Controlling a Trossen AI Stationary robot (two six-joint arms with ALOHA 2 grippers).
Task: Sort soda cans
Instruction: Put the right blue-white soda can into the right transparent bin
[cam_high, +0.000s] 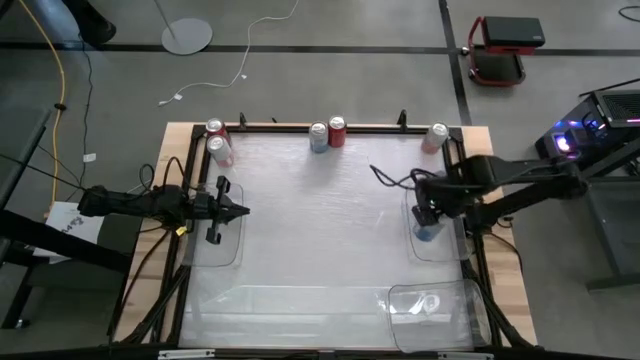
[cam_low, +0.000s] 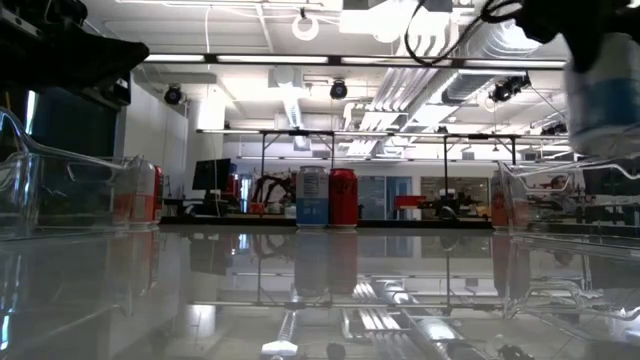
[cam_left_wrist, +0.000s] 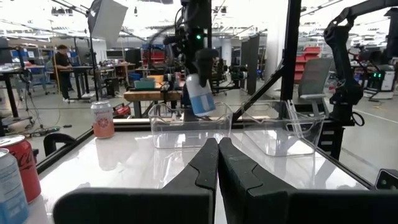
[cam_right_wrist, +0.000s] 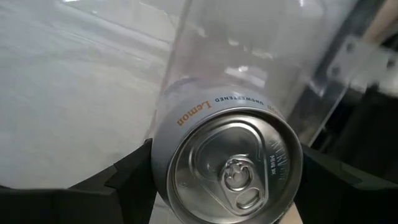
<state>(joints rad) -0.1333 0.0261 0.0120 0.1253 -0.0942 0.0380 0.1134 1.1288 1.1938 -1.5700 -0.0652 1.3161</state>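
I see right gripper (cam_high: 428, 222) reaching in from 3 o'clock, fingers clamped on silver can (cam_right_wrist: 227, 165), held above clear tray (cam_high: 440, 248) at table's 3 o'clock edge. Left gripper (cam_high: 238, 210) waits at 9 o'clock over second tray (cam_high: 222, 250), fingers closed, empty. Other cans along 12 o'clock edge: two (cam_high: 216, 140) at 11, silver (cam_high: 318, 137) beside red (cam_high: 337, 131) at 12, pink can (cam_high: 435, 137) at 1. Third tray (cam_high: 455, 300) at 5 o'clock.

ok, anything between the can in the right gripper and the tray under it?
Nothing visible. The right gripper holds the silver can above the clear tray at the table's right edge. That tray looks empty and its top is open. The left gripper waits shut over the left side, well apart.
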